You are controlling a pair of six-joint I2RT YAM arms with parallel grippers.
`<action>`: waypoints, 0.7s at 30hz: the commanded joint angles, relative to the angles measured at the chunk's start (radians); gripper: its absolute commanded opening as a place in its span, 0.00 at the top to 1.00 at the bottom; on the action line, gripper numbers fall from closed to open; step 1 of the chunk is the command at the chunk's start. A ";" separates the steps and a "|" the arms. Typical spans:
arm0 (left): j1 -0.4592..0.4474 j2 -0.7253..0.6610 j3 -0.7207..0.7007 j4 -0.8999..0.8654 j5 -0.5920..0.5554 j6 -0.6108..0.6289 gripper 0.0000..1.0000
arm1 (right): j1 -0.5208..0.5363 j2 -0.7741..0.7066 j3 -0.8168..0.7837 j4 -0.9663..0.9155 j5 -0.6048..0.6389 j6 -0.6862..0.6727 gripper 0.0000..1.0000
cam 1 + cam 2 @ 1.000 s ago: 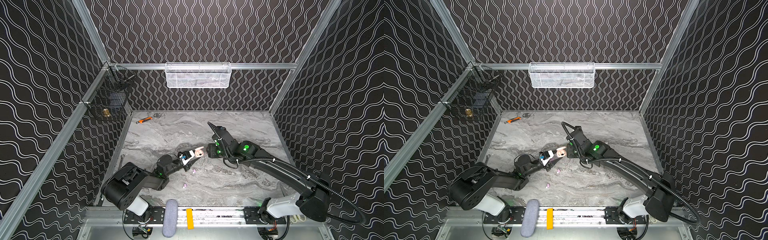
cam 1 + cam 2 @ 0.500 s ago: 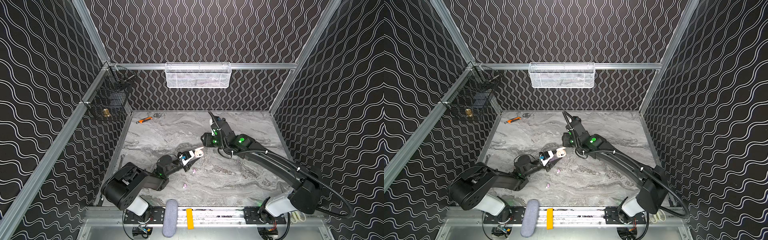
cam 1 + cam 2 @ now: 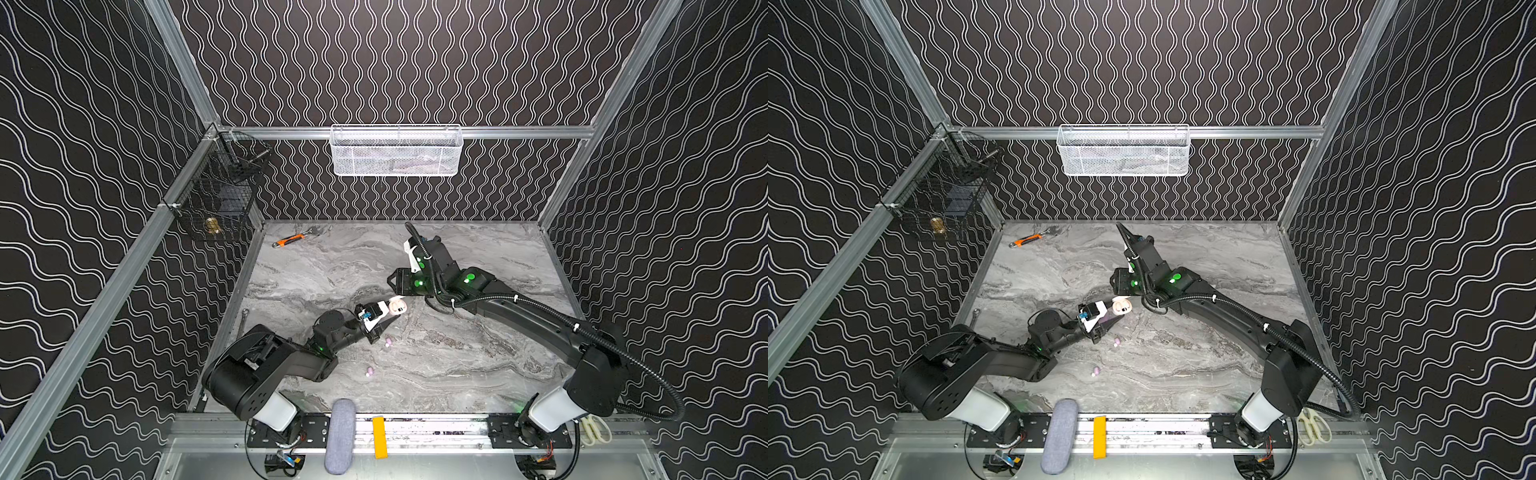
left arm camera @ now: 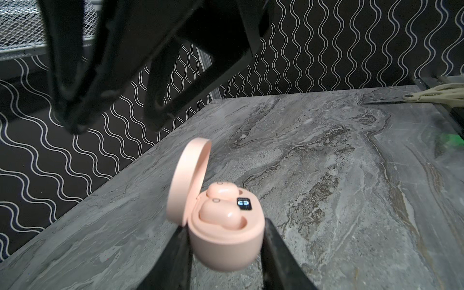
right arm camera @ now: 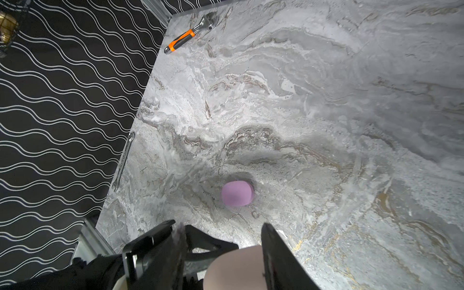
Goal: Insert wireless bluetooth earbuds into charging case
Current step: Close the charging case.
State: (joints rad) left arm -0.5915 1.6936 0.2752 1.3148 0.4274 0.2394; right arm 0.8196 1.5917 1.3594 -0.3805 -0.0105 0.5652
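Earbuds (image 3: 388,342): in both top views two purple ones lie loose on the marble table (image 3: 478,357). This one is near the peach case (image 3: 397,305), the other (image 3: 369,371) farther from the case on the same side. The left claw (image 3: 390,312) grips the case body, lid flipped up. The right claw (image 3: 1116,286) hangs just beside the case, opposite the purple pair; jaws unreadable here.

Left wrist view: two peach earbuds (image 4: 222,190) sit in the case's sockets, lit screen (image 4: 244,203) beside them. The right claw's fingers (image 4: 72,108) are above the case, spread apart, nothing between them.

Right wrist view: closed purple case (image 5: 237,193) on the table just past the peach case; orange-handled wrench (image 5: 185,40) well beyond it.
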 commanded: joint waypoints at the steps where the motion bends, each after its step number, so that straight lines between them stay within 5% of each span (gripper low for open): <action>1: -0.001 0.005 0.003 0.049 -0.009 0.006 0.62 | 0.012 -0.004 -0.015 0.020 -0.029 0.015 0.50; 21: -0.001 0.007 0.005 0.049 -0.015 0.003 0.62 | 0.032 -0.070 -0.122 0.037 -0.010 0.043 0.51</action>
State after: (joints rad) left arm -0.5915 1.6962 0.2752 1.3151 0.4206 0.2394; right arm 0.8501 1.5398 1.2518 -0.3664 -0.0380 0.5922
